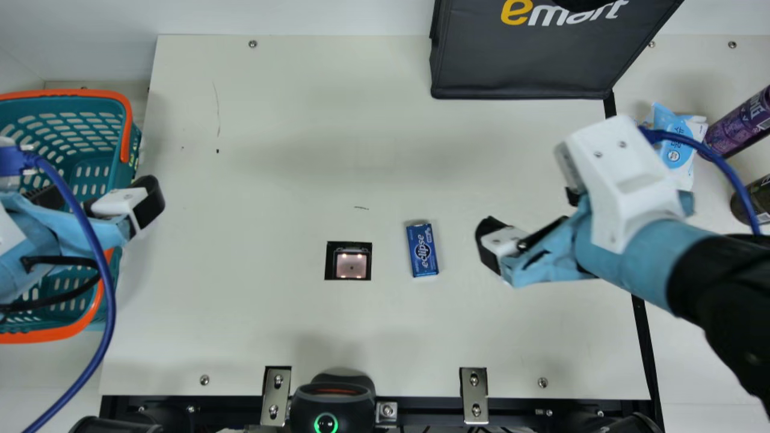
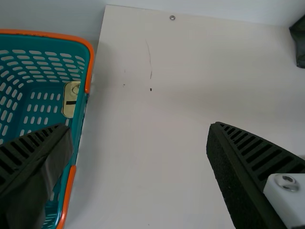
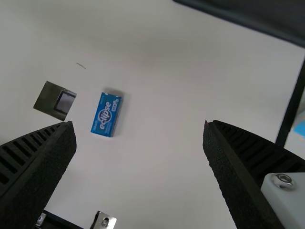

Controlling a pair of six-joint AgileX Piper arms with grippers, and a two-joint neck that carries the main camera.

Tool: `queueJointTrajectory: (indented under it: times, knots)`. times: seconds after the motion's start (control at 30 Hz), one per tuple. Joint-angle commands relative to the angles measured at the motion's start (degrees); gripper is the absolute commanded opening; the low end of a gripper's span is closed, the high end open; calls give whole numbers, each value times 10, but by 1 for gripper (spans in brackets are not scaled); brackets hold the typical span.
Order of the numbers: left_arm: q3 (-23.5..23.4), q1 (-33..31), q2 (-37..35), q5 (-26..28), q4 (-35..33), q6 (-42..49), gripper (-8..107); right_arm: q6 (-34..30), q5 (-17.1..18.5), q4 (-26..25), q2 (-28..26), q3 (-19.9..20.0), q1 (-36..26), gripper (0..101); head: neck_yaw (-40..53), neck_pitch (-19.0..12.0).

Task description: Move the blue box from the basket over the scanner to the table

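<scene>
The cream tabletop (image 1: 289, 150) has a few dark scratches and specks, and the square scanner (image 1: 351, 261) is set into it. Just right of the scanner, without touching it, lies the blue box (image 1: 423, 250). A black bag (image 1: 517, 63) sits at the far edge, right of centre.

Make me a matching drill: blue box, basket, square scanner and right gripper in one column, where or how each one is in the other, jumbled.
1. Blue box
2. Basket
3. Square scanner
4. Right gripper

A. Teal and orange
B. Open, holding nothing
C. Lying on the table
D. Set into the table

Pairs: 1-C, 2-A, 3-D, 4-B
</scene>
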Motion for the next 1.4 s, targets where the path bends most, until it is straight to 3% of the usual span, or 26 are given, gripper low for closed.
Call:
queueJointTrajectory:
  times: [0.0, 0.3, 0.57, 1.0, 1.37]
  knots:
    - [0, 0, 0, 0, 0, 0, 90, 40, -3, -12, 30, -2, 27, 95, 0, -17]
    - [0, 0, 0, 0, 0, 0, 90, 178, -13, -63, 128, -9, 98, 95, 0, -17]
    - [0, 0, 0, 0, 0, 0, 90, 263, -10, -70, 205, -19, 130, 95, 0, -17]
    - [0, 0, 0, 0, 0, 0, 90, 306, -20, -60, 294, -28, 153, 95, 0, -17]
    - [0, 0, 0, 0, 0, 0, 90, 323, -48, -60, 333, -18, 167, 95, 0, -17]
